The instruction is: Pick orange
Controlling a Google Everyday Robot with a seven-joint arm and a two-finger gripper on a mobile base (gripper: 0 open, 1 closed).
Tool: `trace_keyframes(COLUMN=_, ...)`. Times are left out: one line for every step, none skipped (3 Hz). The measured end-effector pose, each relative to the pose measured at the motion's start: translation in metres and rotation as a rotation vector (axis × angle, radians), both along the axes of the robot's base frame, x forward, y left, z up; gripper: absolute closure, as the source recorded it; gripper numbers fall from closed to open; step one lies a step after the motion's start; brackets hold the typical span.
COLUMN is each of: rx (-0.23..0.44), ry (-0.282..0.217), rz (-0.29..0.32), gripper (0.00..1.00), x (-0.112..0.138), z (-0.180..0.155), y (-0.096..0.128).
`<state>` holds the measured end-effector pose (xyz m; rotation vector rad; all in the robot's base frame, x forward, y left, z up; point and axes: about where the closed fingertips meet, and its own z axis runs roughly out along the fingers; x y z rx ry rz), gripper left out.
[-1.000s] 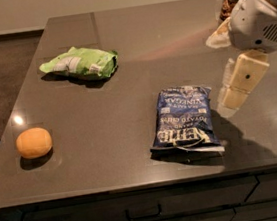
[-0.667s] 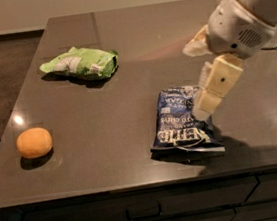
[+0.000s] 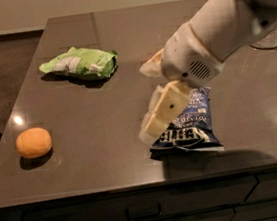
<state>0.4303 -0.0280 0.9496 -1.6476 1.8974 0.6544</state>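
The orange (image 3: 33, 142) is small and round and lies on the dark table (image 3: 91, 138) near its front left edge. My gripper (image 3: 145, 101) hangs over the middle of the table, well to the right of the orange and apart from it. Its two cream fingers (image 3: 162, 110) are spread apart and hold nothing. The lower finger sits in front of the left edge of a blue chip bag (image 3: 190, 123). The white arm (image 3: 219, 27) reaches in from the upper right.
A green chip bag (image 3: 80, 63) lies at the back left of the table. The blue chip bag lies at the front, right of centre, partly behind the gripper. The table's front edge runs just below the orange, with drawers (image 3: 140, 210) underneath.
The arm and gripper have swung left, from the table's right side to over the middle, passing across the blue chip bag. The orange and both bags have not moved.
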Motion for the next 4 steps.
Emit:
trace_keyframes(rx=0.089, ry=0.013, rz=0.024, gripper=0.00, x=-0.010, z=-0.014, y=0.050)
trace_keyframes(rx=0.139, ry=0.023, rz=0.045, gripper=0.00, x=-0.012, z=-0.035, y=0.094)
trace_keyframes(rx=0.181, ry=0.031, rz=0.079, gripper=0.00, x=-0.013, z=-0.061, y=0.144)
trace_keyframes(rx=0.204, ry=0.033, rz=0.093, gripper=0.00, x=-0.014, z=-0.069, y=0.174)
